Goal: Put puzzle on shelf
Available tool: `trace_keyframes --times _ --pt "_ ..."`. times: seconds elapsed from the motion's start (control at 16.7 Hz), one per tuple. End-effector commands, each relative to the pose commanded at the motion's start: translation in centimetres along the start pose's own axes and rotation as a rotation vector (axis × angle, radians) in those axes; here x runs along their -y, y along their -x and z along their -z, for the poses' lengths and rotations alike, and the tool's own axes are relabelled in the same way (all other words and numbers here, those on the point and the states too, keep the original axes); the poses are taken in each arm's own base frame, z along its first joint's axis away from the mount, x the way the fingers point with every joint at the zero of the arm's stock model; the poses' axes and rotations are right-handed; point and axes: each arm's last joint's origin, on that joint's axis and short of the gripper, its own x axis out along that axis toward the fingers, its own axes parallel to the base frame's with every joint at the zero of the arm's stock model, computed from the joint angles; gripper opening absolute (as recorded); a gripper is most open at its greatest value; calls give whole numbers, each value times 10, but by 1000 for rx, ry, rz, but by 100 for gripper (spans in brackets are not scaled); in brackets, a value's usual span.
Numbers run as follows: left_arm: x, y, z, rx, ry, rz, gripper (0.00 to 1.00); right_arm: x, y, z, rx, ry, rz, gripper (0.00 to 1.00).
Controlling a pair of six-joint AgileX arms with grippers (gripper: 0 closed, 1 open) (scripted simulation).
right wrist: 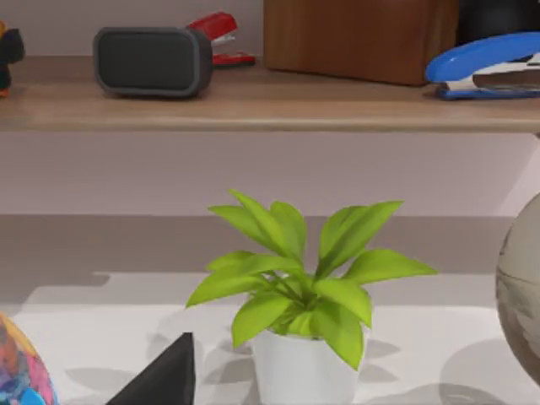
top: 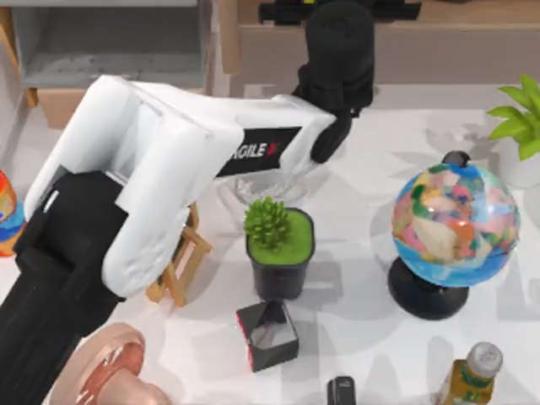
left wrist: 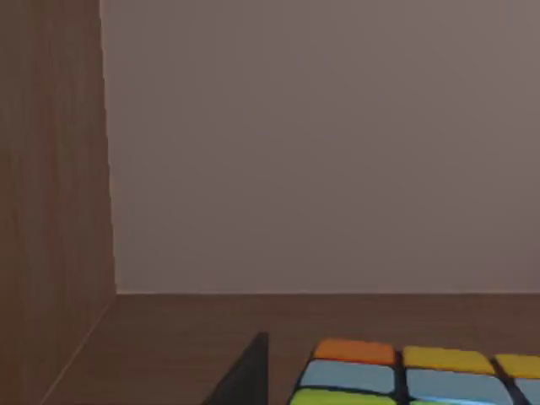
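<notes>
The puzzle [left wrist: 405, 371], a small cube with orange, yellow, pale blue and green tiles, is low over the wooden board of the shelf [left wrist: 169, 337], near its upright and taupe back panel. My left gripper [top: 337, 25] reaches from the lower left over the table into the shelf [top: 472, 42] at the back centre. It is shut on the puzzle, and one dark finger [left wrist: 245, 380] shows beside the cube. My right gripper [right wrist: 169, 375] is parked, open, facing the leafy plant.
On the table stand a succulent pot [top: 280, 249], a black cube with a red edge [top: 268, 336], a globe [top: 451, 224], a leafy plant [top: 519, 118], a small wooden easel [top: 181, 261] and a bottle [top: 472, 371]. A grey cubby [top: 110, 42] sits back left. A speaker [right wrist: 152, 61] and a blue stapler [right wrist: 489, 67] lie on the shelf.
</notes>
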Motion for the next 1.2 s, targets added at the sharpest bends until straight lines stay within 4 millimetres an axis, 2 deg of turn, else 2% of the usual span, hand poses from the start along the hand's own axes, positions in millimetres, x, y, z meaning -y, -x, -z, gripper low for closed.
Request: trace_keyframes --times 0.06,0.12,0.72,0.84,1.02,1.2 --pt "0 0 0 0 0 0 98 0 0 0 0 0 0 100" --pt "0 0 0 0 0 0 100 0 0 0 0 0 0 100" --pt "2 2 -2 5 0 9 100 0 0 0 0 0 0 100" --pt "4 8 -13 28 -2 36 100 0 0 0 0 0 0 100" --pt "2 20 -43 103 -20 102 100 0 0 0 0 0 0 100" --pt "-17 31 -79 214 -72 161 100 0 0 0 0 0 0 100"
